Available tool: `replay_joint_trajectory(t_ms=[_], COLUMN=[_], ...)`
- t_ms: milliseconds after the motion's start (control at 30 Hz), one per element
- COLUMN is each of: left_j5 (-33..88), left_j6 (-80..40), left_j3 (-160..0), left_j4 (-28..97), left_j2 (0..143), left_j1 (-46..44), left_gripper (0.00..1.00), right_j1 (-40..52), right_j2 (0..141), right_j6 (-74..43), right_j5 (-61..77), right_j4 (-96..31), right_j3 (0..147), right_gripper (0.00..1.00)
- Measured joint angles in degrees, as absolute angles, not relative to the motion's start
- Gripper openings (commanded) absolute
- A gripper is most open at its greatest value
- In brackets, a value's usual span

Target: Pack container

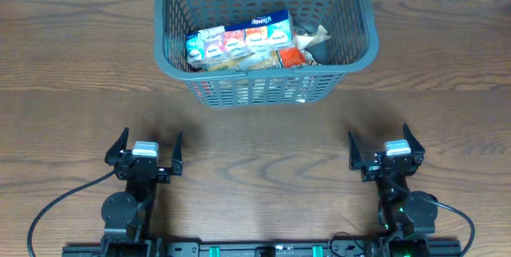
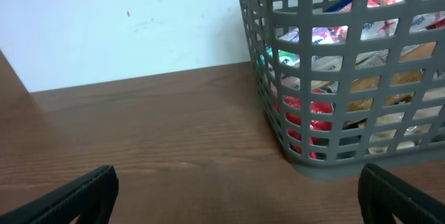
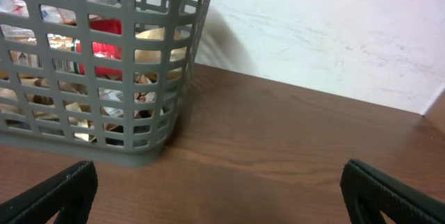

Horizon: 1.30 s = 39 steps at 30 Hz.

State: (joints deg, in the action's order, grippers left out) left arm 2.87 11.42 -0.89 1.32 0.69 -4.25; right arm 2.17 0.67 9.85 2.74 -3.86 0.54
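The container (image 1: 363, 17), a large dark grey lattice basket, stands at the far middle of the table and holds several snack packs (image 1: 239, 43). It also shows in the left wrist view (image 2: 327, 158) and the right wrist view (image 3: 104, 151), with packs visible through the slots. My left gripper (image 1: 146, 152) is open and empty near the front left edge, well short of the container; its jaws show in the left wrist view (image 2: 236, 196). My right gripper (image 1: 385, 147) is open and empty near the front right edge, seen in its own wrist view (image 3: 219, 193).
The brown wooden table (image 1: 263, 145) stretches between the grippers and the container. A white wall (image 2: 125, 22) rises behind the table's far edge. Cables trail from both arm bases at the front edge.
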Motion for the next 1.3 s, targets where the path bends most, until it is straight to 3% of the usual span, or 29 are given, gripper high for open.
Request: replay_joint_trajectory(t_ms=[733,1300], left_j5=[3.01,3.01], left_j6=[-0.01,-1.32], left_j3=[-0.91,-0.91], left_j4=[1.37,1.37], left_j2=[0.62,0.62], left_j1=[-4.25,-4.25], left_gripper=[0.99,0.98], right_j1=[2.17,2.17], right_j2=[0.67,0.67], right_j6=[9.85,9.85], right_j5=[2.74,2.74], right_j4=[-3.86,-3.86], right_j3=[0.54,0.54], right_gripper=[0.99,0.99])
